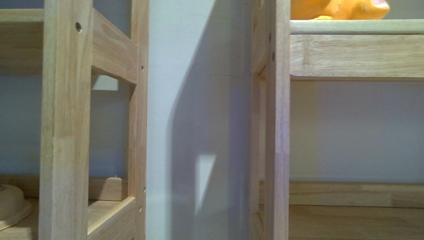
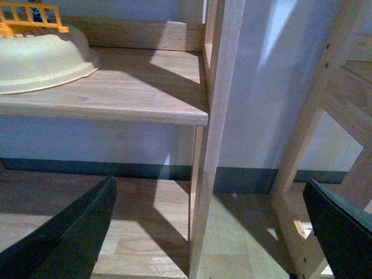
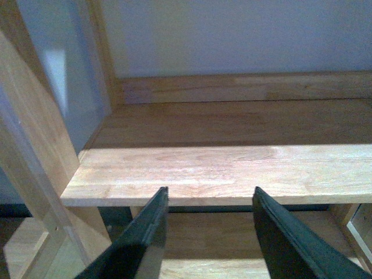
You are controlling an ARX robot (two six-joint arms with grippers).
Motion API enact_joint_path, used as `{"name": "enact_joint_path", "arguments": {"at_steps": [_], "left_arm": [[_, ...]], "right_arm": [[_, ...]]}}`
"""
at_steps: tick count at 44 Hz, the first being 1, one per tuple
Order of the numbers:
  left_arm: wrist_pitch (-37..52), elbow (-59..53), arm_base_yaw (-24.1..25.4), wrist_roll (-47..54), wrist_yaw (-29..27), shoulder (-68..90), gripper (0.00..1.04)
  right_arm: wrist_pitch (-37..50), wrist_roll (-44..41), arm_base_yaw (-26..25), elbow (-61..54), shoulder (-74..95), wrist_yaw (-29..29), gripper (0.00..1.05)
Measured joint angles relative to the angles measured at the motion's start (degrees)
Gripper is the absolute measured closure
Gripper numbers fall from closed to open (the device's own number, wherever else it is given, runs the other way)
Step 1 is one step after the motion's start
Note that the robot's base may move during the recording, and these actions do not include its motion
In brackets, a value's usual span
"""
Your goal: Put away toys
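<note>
The toy, an orange-yellow plush (image 1: 340,9) with a pink patch, lies on the upper board of the right wooden shelf (image 1: 357,50), cut off by the top edge of the front view. Neither arm appears in the front view. My left gripper (image 2: 209,181) is open with nothing between its dark fingers (image 2: 70,232), low in front of a shelf post (image 2: 212,116). My right gripper (image 3: 209,190) is open and empty, just in front of the edge of a bare shelf board (image 3: 232,168). The toy does not show in either wrist view.
A cream bowl (image 2: 40,58) sits upside down on the left shelf's board (image 2: 145,99), with a yellow plastic fence piece (image 2: 29,17) on top of it. The bowl (image 1: 10,205) also shows at the lower left of the front view. A pale wall (image 1: 200,125) lies between the two shelf units.
</note>
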Motion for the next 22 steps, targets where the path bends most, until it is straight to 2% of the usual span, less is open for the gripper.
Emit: {"name": "enact_joint_path", "arguments": {"at_steps": [12,22], "left_arm": [[0.00,0.00,0.00,0.02,-0.02,0.00,0.06],[0.00,0.00,0.00,0.02,-0.02,0.00,0.06]], "right_arm": [[2.67,-0.50,0.02,-7.69,-5.33,0.04,1.01],[3.39,-0.70,0.02,-12.85,-9.46,0.02,1.01]]}}
